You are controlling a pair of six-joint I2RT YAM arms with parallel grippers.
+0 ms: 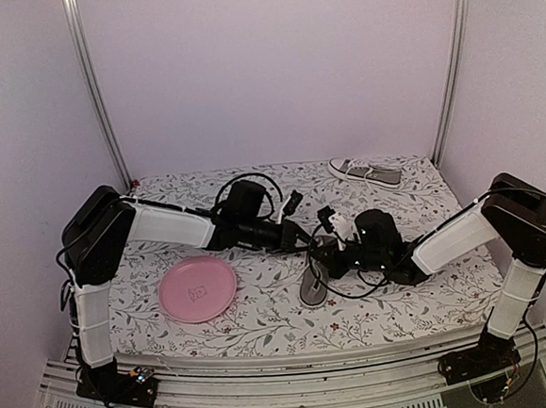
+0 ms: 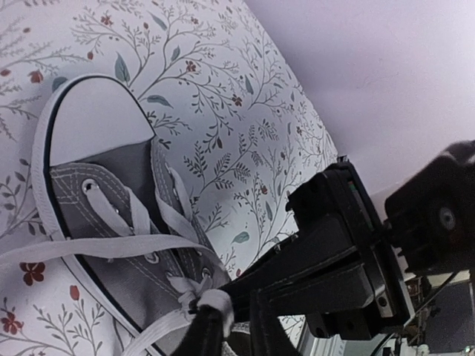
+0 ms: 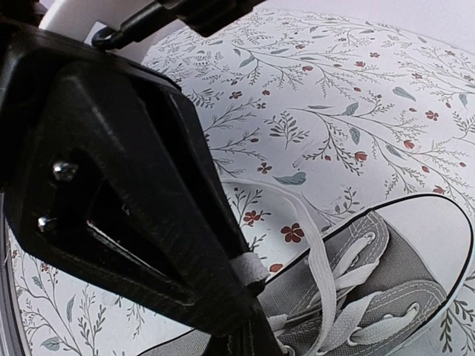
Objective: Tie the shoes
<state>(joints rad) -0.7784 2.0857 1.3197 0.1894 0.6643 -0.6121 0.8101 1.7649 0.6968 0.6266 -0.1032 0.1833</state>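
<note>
One shoe (image 2: 111, 193) mid-bench (image 1: 430, 277) — knotting step; right hand (image 3: 249, 285) pinched on lace (image 3: 315, 259); left hand (image 2: 239, 326) narrow, grip unclear. Next — draw lace ends apart.

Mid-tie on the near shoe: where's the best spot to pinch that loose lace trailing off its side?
Pinch the lace just outside the shoe's white edge, where it runs out over the cloth. There it is a single flat ribbon, away from the crossed lacing, so a pinch should catch only that strand. Come down from above, straddling its width.
</note>
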